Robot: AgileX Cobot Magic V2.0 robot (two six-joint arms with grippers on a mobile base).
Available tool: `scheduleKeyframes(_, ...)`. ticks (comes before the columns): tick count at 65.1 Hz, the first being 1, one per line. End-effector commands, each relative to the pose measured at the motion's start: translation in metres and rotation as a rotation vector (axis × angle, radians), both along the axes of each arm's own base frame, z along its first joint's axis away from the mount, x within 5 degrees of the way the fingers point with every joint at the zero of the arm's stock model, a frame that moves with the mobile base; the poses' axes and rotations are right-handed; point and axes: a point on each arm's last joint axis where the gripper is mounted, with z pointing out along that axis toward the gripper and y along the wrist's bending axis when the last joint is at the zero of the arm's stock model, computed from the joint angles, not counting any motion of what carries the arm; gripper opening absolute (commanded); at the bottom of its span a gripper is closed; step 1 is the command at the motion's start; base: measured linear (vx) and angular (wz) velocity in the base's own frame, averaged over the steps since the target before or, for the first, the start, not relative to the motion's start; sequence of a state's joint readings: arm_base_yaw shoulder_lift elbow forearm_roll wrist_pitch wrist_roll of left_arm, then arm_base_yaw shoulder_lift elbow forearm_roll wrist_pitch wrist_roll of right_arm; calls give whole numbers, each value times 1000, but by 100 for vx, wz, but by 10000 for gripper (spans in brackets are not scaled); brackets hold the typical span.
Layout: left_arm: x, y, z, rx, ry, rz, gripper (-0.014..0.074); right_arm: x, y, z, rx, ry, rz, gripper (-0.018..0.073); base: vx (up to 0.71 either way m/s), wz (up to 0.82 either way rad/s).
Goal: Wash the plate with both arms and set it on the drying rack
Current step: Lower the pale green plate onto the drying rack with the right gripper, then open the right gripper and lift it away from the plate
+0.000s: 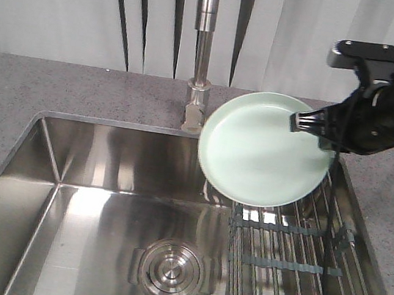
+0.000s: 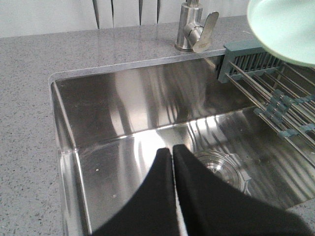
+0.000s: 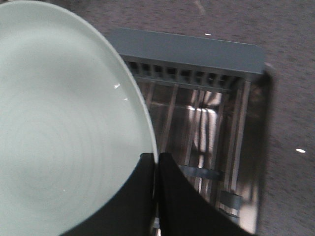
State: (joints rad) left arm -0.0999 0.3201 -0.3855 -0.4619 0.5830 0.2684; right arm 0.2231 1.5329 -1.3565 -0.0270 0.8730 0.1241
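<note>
While it hangs in the air over the right side of the sink, the round pale mint-green plate [image 1: 263, 148] is tilted, its hollow face turned toward the front and its lower rim just above the far end of the rectangular steel-wire drying rack [image 1: 290, 259] with grey-green plastic bars. The right pincer [image 3: 155, 158] is clamped on the plate's right-hand rim, black fingers pinched tight, so the plate reaches leftward from that grip toward the tall brushed-steel tap [image 1: 200, 66]. The rack lies straight below and a little nearer the front, its rods running front to back. I'd judge the plate need only come down onto them, and the right arm is plainly the one placed for it. The left pincer [image 2: 172, 150] hovers well up in front of the stainless steel basin [image 1: 104, 171], jaws pressed together on nothing. It is well apart from the plate, which sits ahead and to its right.
</note>
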Motion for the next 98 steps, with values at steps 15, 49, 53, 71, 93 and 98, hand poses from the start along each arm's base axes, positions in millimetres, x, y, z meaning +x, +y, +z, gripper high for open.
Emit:
scheduleKeyframes(15,4,0,13,-40,-61,19,-6,10,-52,8,-145,-34,-63,-1,0,0)
scheduleKeyframes(49,4,0,13,-40,-61,19,-6,56,-51,-68,-246,112,-2,6,0,0)
scheduleKeyframes(53,4,0,13,-40,-61,19,-6,57,-51,-70,-246,116,4,13,0,0)
scheduleKeyframes(71,4,0,13,-40,-61,19,-6,56,-49,-70,-247,126,42,230,0,0)
scheduleKeyframes(93,4,0,13,-40,-61,19,-6,49,-50,-57,-249,106,28,457,0,0)
scheduleKeyframes(98,4,0,13,-40,-61,19,-6,42,-51,-40,-242,59,24,422,0,0)
